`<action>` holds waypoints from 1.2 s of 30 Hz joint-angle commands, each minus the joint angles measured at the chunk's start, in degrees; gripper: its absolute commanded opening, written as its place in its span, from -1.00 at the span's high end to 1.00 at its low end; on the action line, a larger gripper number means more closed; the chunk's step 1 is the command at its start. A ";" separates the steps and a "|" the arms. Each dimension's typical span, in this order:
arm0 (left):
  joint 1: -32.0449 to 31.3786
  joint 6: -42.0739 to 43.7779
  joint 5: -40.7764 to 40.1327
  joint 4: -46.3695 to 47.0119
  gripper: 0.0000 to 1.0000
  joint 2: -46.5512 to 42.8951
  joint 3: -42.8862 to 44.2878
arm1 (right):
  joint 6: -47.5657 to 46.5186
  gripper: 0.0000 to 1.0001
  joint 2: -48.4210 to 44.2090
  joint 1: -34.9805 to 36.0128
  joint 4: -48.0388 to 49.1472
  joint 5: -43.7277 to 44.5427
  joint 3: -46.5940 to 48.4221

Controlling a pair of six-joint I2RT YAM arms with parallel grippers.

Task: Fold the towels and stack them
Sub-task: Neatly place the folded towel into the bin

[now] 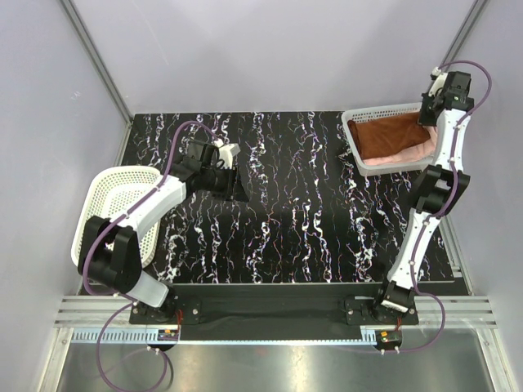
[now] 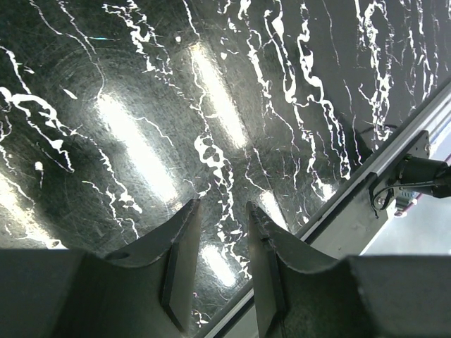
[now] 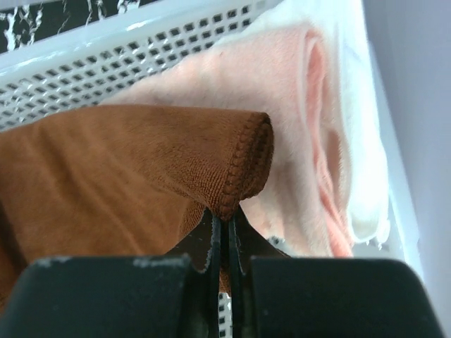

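I log right gripper [image 3: 224,218] pinching rust-brown towel [image 3: 120,148] hem in two-o'clock basket [image 3: 106,63] to lay it down; left gripper [image 2: 218,218] spread, idle.

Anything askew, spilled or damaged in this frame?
Nothing spilled or damaged. The right basket sits skewed to the table edges; the left basket appears to overhang the table's left edge. The right gripper pinches the brown towel.

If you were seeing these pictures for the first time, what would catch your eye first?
The rust-brown towel stands out most: its folded hem is pinched in the shut right gripper inside the white mesh basket at the far right, over a pale pink towel. Across the black marbled table, the left gripper hangs open near a second basket at left.
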 commanded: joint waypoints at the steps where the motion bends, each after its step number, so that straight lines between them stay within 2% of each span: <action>1: 0.10 0.15 2.95 1.57 0.26 0.25 2.63 | -1.46 1.00 0.68 -1.08 8.02 1.11 2.77; 4: 0.10 0.06 3.39 1.48 0.26 0.95 3.16 | -0.93 1.00 3.22 -1.70 9.44 0.85 4.79; 5: 0.10 0.06 3.56 1.48 0.26 0.95 3.25 | -0.67 0.96 3.66 -1.79 9.70 0.85 5.58; 6: 0.10 0.06 3.74 1.57 0.26 1.21 3.16 | -0.58 0.81 3.84 -1.87 10.84 0.15 5.15; 8: 0.10 -0.11 3.74 1.92 0.26 1.39 3.07 | -1.19 0.81 3.76 -1.87 11.81 -0.29 3.57; 9: 0.01 -0.11 3.91 1.84 0.26 1.65 3.07 | -1.19 0.70 3.67 -1.87 12.86 0.14 3.04; 10: 0.09 -0.03 4.00 1.84 0.26 1.83 3.16 | -1.28 0.55 3.76 -1.96 13.30 0.67 2.77; 12: 0.10 0.15 3.92 1.49 0.26 1.74 3.16 | -1.46 0.04 3.58 -1.87 13.66 2.42 3.03; 13: 0.01 0.15 3.74 1.48 0.26 1.66 3.25 | -0.85 -0.36 3.15 -1.87 13.75 3.13 2.77; 16: 0.10 0.15 3.57 1.31 0.26 0.34 3.51 | 1.34 -0.67 -0.71 -1.87 15.06 3.14 -1.07; 17: 0.10 0.15 3.30 1.31 0.26 -0.36 3.77 | 2.14 -0.88 -4.03 -1.87 15.85 2.52 -3.01; 18: 0.01 0.24 3.21 0.96 0.26 -0.80 4.04 | 3.02 -0.99 -5.89 -1.87 17.68 2.17 -5.21; 22: 0.01 1.20 2.42 -0.27 0.25 -2.21 6.14 | 9.59 -0.99 -14.16 -1.79 20.60 0.33 -16.19; 26: 0.10 1.47 0.32 -0.54 0.24 -5.28 8.78 | 16.72 -0.99 -20.83 -0.38 15.96 -3.27 -18.23; 30: 0.10 1.56 -1.62 2.09 0.10 -9.41 11.59 | 23.75 -1.00 -27.78 4.70 9.73 -8.27 -21.04; 31: 0.10 2.17 -1.79 2.36 -0.17 -10.38 12.82 | 25.51 -1.00 -29.45 6.02 9.01 -10.56 -22.96; 33: 0.18 2.70 -3.55 3.50 -0.97 -13.01 13.18 | 27.71 -1.00 -34.81 8.57 7.86 -15.40 -26.21; 36: 0.10 3.75 -6.62 5.43 -0.98 -16.62 10.90 | 31.67 -0.99 -44.38 14.37 11.62 -17.86 -38.24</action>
